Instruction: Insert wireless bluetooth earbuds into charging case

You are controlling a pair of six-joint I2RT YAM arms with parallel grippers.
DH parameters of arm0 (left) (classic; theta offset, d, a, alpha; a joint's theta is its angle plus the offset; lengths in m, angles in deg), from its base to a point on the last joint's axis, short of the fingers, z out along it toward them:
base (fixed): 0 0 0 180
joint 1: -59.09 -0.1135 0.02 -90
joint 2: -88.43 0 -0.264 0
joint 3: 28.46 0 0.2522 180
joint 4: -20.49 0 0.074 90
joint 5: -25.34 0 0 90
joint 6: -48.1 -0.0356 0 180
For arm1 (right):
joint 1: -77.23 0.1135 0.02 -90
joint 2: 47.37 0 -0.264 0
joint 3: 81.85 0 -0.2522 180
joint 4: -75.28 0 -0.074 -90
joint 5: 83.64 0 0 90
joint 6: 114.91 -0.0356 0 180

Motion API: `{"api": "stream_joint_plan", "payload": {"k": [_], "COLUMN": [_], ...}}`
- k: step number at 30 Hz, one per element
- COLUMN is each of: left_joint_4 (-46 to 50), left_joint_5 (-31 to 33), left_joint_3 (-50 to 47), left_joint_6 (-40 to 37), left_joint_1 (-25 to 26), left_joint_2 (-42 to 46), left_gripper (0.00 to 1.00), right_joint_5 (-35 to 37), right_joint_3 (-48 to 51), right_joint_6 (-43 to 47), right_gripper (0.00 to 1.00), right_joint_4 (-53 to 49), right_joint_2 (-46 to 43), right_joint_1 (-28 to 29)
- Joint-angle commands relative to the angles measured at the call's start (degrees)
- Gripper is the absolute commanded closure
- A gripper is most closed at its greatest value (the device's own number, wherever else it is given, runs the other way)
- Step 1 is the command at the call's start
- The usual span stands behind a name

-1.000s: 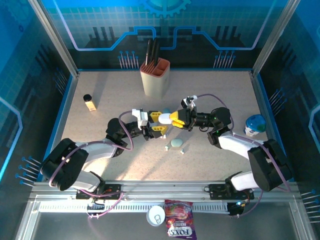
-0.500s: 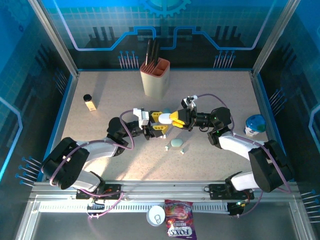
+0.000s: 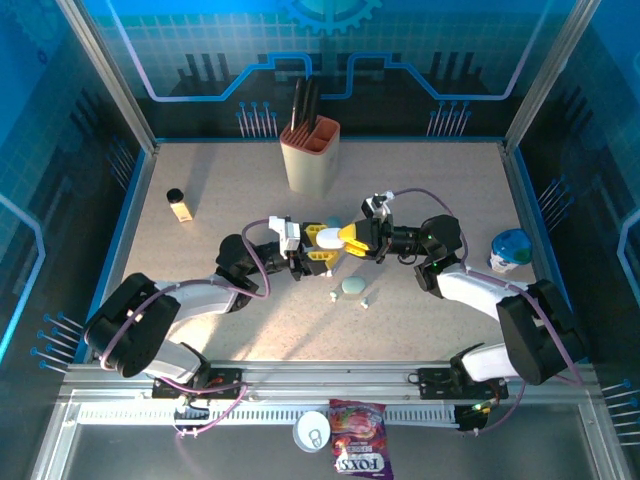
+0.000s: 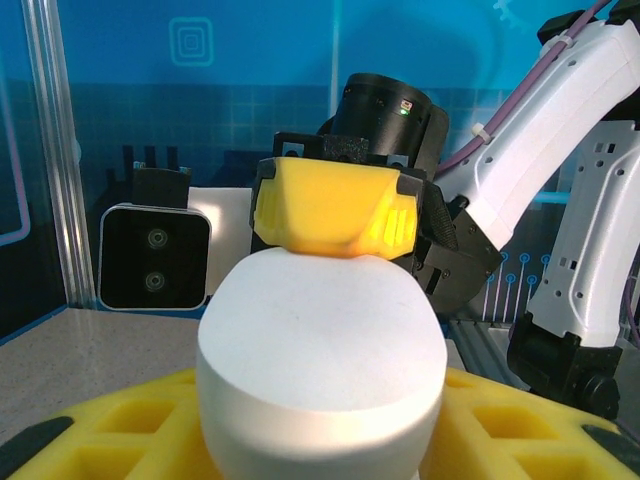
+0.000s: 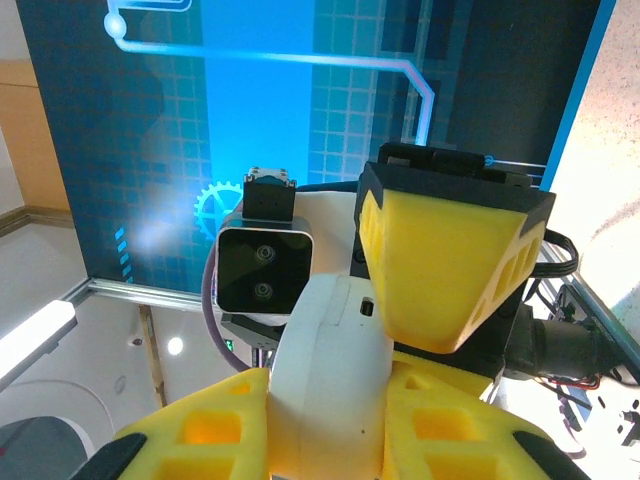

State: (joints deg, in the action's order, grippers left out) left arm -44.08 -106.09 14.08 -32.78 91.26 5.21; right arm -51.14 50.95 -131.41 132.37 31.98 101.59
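A white pebble-shaped charging case (image 4: 320, 340) is held above the table centre between both arms. My left gripper (image 4: 320, 425) is part open around it, its yellow fingers (image 4: 500, 425) on both sides. My right gripper (image 5: 330, 425) is shut on the same white case (image 5: 335, 350) from the opposite side. In the top view the left gripper (image 3: 320, 250) and right gripper (image 3: 350, 238) meet tip to tip. Two tiny earbuds (image 3: 334, 296) (image 3: 364, 301) lie on the table below them, beside a pale teal case (image 3: 352, 286). Another pale teal rounded piece (image 3: 331, 222) lies just behind the grippers.
A tan holder with dark handles (image 3: 311, 155) stands at the back centre. A small black-capped bottle (image 3: 180, 205) is at the left and a blue and white jar (image 3: 511, 250) at the right. A snack packet (image 3: 360, 465) and a white lid (image 3: 312, 432) lie beyond the near rail.
My left gripper has edged slightly to the right, closer against the right gripper. The white case stays held between them; the bits on the table have not moved.
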Motion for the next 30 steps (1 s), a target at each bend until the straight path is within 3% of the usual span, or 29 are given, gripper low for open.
{"api": "stream_joint_plan", "payload": {"k": [1, 5, 13, 14, 18, 21, 24, 28, 30], "left_joint_4": [-2.01, -2.05, -2.01, -2.01, -1.88, 0.16, 4.93, 10.91, 13.06], "left_joint_5": [-1.50, -1.45, -1.80, -1.80, -1.36, -1.53, -1.23, -1.30, -1.85], "left_joint_3": [1.55, 1.55, 1.23, 1.07, 0.21, -0.08, -0.49, -0.69, -0.54], "left_joint_6": [0.54, 0.90, 0.25, 0.03, -1.58, -2.34, -5.28, -8.03, -8.20], "left_joint_1": [0.78, 0.88, 0.87, 0.82, 0.66, 0.29, 0.11, 0.07, 0.07], "left_joint_2": [-0.23, -0.28, -0.96, -0.94, -0.97, -0.85, 0.37, 2.24, 2.70], "left_gripper": [0.53, 0.54, 0.65, 0.65, 0.67, 0.68, 0.67, 0.67, 0.67], "right_joint_5": [0.91, 1.02, 1.47, 1.43, 1.19, -0.54, -1.56, 7.04, 14.09], "right_joint_3": [0.90, 1.34, 1.51, 1.37, 1.01, -0.53, -6.13, -19.95, -24.09], "right_joint_6": [1.03, 1.23, 1.12, 1.24, 7.60, 19.70, 41.19, 78.73, 91.15], "right_gripper": [0.88, 0.88, 0.87, 0.83, 0.48, 0.32, 0.23, 0.16, 0.13], "right_joint_4": [1.48, 1.48, 2.12, 2.15, -2.28, -17.94, -45.58, -86.95, -95.59], "right_joint_2": [0.53, 0.63, 0.82, 0.74, -1.59, -5.89, -11.26, -14.36, -15.07], "right_joint_1": [0.34, 0.34, 0.34, 0.21, -1.55, -4.76, -9.00, -10.12, -9.40]}}
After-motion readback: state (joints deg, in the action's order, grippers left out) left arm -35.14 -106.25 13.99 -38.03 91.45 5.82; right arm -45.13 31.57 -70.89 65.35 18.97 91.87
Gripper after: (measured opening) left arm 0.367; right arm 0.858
